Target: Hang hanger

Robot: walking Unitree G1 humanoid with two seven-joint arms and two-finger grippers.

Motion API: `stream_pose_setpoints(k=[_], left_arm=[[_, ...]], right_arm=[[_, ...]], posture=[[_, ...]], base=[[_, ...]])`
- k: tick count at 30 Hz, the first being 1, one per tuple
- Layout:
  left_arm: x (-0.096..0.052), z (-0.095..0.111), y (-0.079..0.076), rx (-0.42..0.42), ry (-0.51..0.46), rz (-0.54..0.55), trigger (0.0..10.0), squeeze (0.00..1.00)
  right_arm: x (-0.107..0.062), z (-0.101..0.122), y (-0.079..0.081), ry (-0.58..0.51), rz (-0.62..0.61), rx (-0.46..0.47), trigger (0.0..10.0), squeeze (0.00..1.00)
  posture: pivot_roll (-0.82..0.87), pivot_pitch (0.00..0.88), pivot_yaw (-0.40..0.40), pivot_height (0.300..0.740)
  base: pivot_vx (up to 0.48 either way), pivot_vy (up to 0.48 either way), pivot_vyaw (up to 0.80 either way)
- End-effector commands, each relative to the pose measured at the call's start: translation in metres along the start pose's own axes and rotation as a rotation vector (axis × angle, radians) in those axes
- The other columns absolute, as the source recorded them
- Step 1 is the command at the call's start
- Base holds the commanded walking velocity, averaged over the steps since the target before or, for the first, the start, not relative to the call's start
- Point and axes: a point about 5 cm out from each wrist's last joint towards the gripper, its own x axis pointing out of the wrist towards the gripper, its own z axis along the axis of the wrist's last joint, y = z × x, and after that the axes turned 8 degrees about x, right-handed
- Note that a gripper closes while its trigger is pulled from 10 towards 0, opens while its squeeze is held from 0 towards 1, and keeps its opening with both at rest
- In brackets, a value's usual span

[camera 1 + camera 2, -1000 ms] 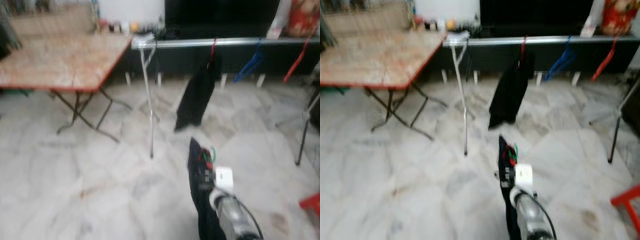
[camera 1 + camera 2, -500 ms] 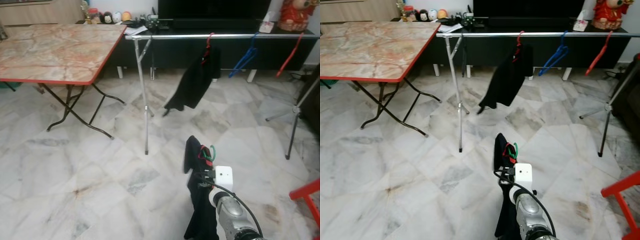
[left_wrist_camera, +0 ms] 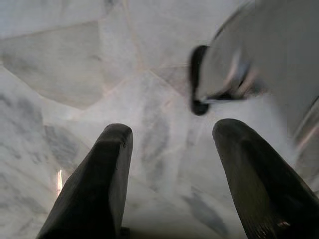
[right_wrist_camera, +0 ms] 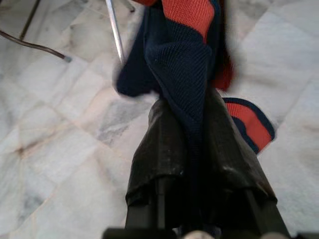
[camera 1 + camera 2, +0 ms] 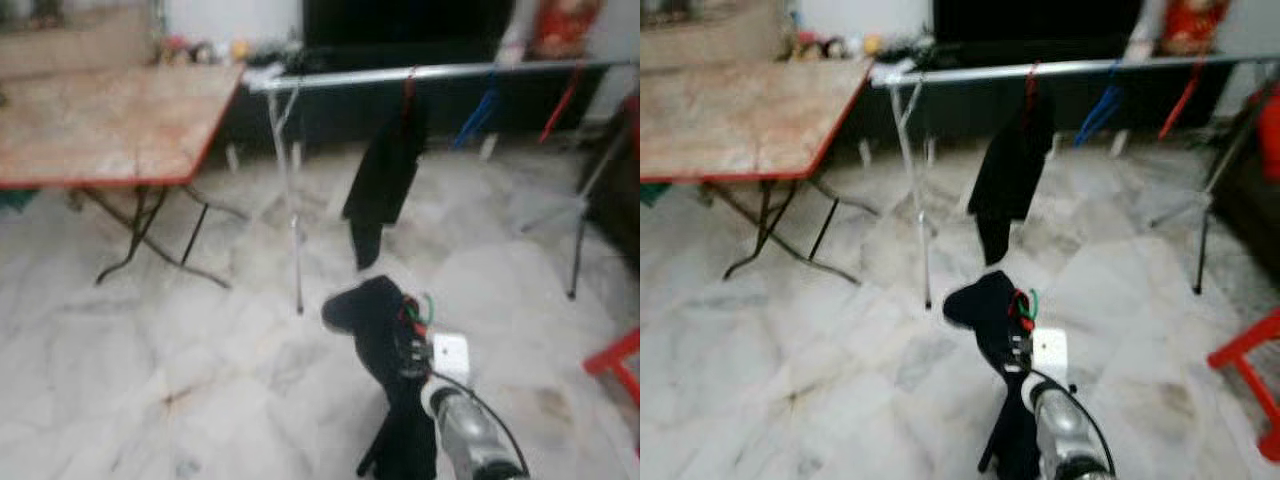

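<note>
My right gripper (image 5: 408,338) is low in front of me, shut on a dark navy garment with red stripes (image 4: 175,59). The cloth (image 5: 405,440) bunches above the fingers (image 4: 164,134) and hangs below the arm. A small red and green curved piece (image 5: 419,309) sticks out at the gripper; the blur hides what it is. Ahead stands a clothes rack with a silver rail (image 5: 440,72). On the rail hang a black garment on a red hanger (image 5: 385,170), a blue hanger (image 5: 478,112) and a red hanger (image 5: 560,100). My left gripper (image 3: 169,134) is open above the marble floor.
A folding table with a marble-pattern top and red edge (image 5: 100,130) stands at the left. The rack's upright pole (image 5: 290,210) stands between table and garment, with its other leg (image 5: 580,235) at the right. A red stool (image 5: 615,362) is at the right edge. A dark TV cabinet runs behind the rack.
The views have shifted and blurred, so the camera is moving. The held garment has swung, its top now bunched out to the left of the gripper. The right gripper stays shut on it.
</note>
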Motion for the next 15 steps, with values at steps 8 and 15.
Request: stream_pose_setpoints(k=[8,15], left_arm=[[-0.003,-0.006,0.012,0.022,0.004,0.033,10.0,0.0],[0.001,0.017,0.018,0.036,-0.082,0.066,10.0,0.0]], right_arm=[[0.005,0.009,0.02,-0.034,0.061,0.004,10.0,0.0],[0.006,0.012,0.02,-0.04,0.069,-0.021,10.0,0.0]], posture=[[0.01,0.035,0.031,0.74],[0.01,0.033,0.038,0.74]], base=[[0.0,0.0,0.0],[0.0,0.0,0.0]])
